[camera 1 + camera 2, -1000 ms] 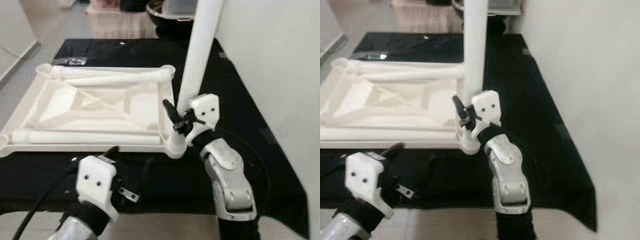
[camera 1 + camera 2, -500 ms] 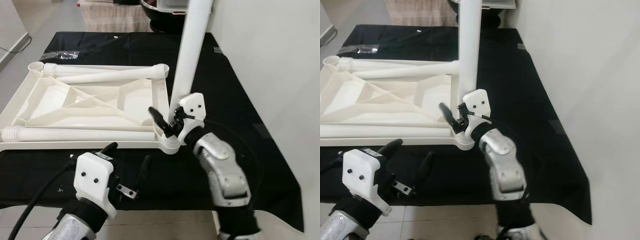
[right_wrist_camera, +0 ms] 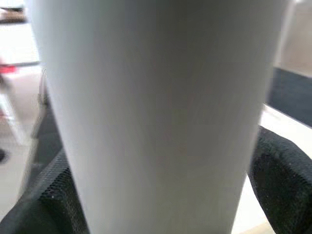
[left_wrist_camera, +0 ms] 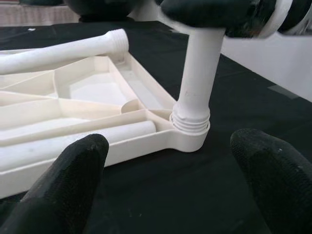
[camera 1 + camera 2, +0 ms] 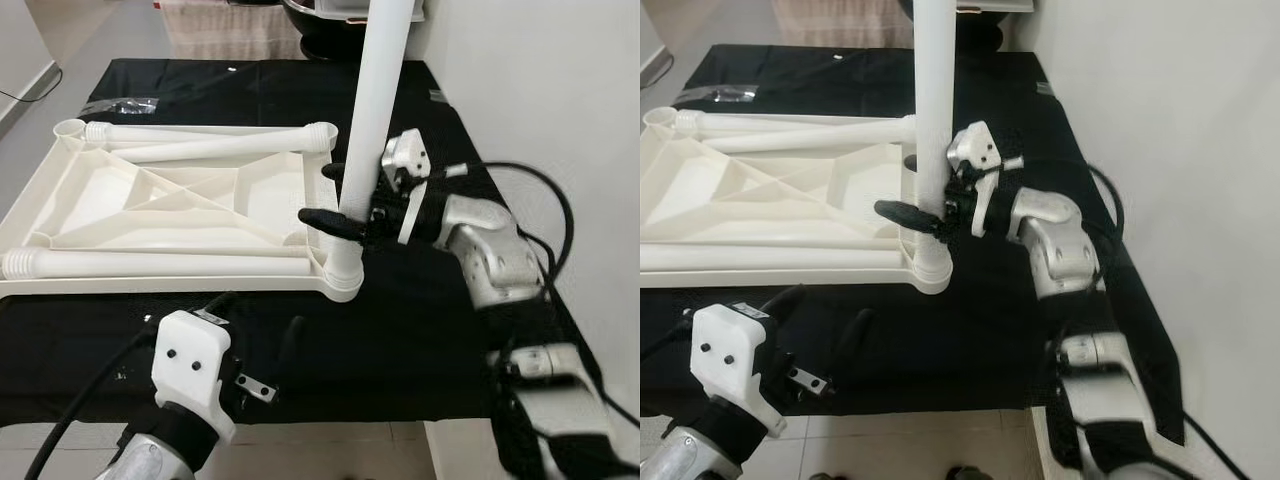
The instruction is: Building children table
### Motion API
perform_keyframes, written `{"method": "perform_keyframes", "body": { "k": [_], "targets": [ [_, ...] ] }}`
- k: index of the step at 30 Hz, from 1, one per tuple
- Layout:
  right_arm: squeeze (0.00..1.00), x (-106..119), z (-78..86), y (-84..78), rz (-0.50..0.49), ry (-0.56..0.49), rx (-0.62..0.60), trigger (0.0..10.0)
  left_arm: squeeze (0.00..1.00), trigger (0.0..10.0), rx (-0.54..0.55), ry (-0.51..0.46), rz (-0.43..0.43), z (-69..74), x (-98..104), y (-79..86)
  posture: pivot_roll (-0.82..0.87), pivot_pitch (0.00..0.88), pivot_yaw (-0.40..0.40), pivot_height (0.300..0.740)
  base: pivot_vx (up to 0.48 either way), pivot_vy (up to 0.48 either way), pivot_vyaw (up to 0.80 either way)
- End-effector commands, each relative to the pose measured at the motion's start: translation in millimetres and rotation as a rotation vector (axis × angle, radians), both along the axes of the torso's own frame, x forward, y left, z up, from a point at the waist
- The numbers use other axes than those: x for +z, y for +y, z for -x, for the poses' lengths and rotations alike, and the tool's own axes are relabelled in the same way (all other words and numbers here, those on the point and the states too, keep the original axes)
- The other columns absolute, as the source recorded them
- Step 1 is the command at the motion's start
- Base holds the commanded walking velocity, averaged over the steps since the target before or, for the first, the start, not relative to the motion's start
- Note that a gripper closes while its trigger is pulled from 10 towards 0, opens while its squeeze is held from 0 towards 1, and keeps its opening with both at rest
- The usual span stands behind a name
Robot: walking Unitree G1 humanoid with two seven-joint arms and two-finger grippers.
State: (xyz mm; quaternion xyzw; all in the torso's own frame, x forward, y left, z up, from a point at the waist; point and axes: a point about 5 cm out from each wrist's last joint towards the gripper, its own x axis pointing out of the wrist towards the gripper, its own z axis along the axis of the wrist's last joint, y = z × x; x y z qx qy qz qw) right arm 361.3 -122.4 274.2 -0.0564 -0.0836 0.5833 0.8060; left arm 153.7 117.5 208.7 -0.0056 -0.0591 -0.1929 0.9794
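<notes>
The right pincer (image 5: 335, 195) is open around the upright white plastic table leg (image 5: 372, 120); the left pincer (image 5: 260, 320) hovers spread over the black-clothed worktop (image 5: 400, 330).

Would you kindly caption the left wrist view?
Open left pincer faces the upright table leg seated in the tabletop's corner socket.

tabletop (image 5: 170, 205) — white, upside down (ribbed) | upright leg (image 5: 372, 110) — in corner socket | two legs lying loose

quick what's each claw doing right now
Left claw: open, holding nothing, low in front of the upturned white plastic tabletop.
Right claw: open around the upright white plastic table leg standing in the tabletop's corner socket.
</notes>
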Motion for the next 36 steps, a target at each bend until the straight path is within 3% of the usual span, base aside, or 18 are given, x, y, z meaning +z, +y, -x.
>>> {"method": "perform_keyframes", "body": {
  "k": [1,6,7,19,25,27,28,29,30,31,32,33,36],
  "targets": [
    [0.0,2.3,-0.6,-1.6,-0.012,0.009,0.064,10.0,0.0,10.0,0.003,0.004,0.0,1.7,-1.3,-0.1,0.18,0.198,-0.089,0.74,0.0,0.0,0.0],
    [0.0,9.2,-2.8,-7.1,-0.005,0.03,0.147,10.0,0.0,10.0,-0.003,0.01,0.0,2.3,-2.1,-0.7,0.18,0.205,-0.082,0.74,0.0,0.0,0.0],
    [0.0,15.1,-4.4,-11.8,-0.007,0.05,0.225,0.0,0.0,10.0,-0.006,0.012,-0.001,2.8,-2.6,-0.7,0.18,0.21,-0.077,0.74,0.0,0.0,0.0],
    [0.0,13.0,-3.9,-21.4,0.029,0.084,0.315,0.0,0.0,10.0,-0.001,0.013,-0.006,2.0,-2.3,0.4,0.15,0.2,-0.074,0.74,0.0,0.0,0.0],
    [0.0,4.2,-5.0,-24.6,0.038,0.013,0.199,0.0,0.0,10.0,-0.006,0.013,-0.006,2.4,-2.4,0.0,0.14,0.198,-0.074,0.74,0.0,0.0,0.0],
    [0.0,-24.2,-5.7,-9.7,-0.024,0.027,-0.168,0.0,0.0,10.0,-0.011,0.011,-0.005,2.1,-2.0,0.1,0.14,0.205,-0.073,0.74,0.0,0.0,0.0],
    [0.0,-24.2,-5.7,-9.7,-0.024,0.027,-0.168,0.0,0.0,10.0,-0.011,0.011,-0.005,2.1,-2.0,0.1,0.14,0.205,-0.073,0.74,0.0,0.0,0.0],
    [0.0,-50.8,0.4,-5.0,-0.001,0.033,-0.536,0.0,0.0,10.0,-0.011,0.011,-0.006,1.7,-1.6,1.0,0.13,0.209,-0.062,0.74,0.0,0.0,0.0],
    [0.0,-50.8,0.4,-5.0,-0.001,0.033,-0.536,0.0,0.0,10.0,-0.011,0.011,-0.006,1.7,-1.6,1.0,0.13,0.209,-0.062,0.74,0.0,0.0,0.0],
    [0.0,-69.7,17.6,-2.2,0.004,0.049,-0.713,0.0,0.0,10.0,-0.011,0.01,-0.008,1.1,-1.2,1.8,0.13,0.211,-0.058,0.74,0.0,0.0,0.0],
    [0.0,-82.2,32.4,3.3,0.001,0.074,-0.804,0.0,0.0,10.0,-0.013,0.011,-0.01,0.3,-0.8,2.2,0.13,0.208,-0.048,0.74,0.0,0.0,0.0],
    [0.0,-88.3,41.0,13.0,-0.016,0.102,-0.8,0.0,0.0,10.0,-0.02,0.012,-0.009,-0.3,-0.5,1.5,0.11,0.195,-0.037,0.74,0.0,0.0,0.0],
    [0.0,-90.3,43.8,20.6,-0.034,0.122,-0.762,0.0,0.0,10.0,-0.026,0.013,-0.009,-0.8,-0.2,0.6,0.11,0.19,-0.034,0.74,0.0,0.0,0.0]
  ]
}}
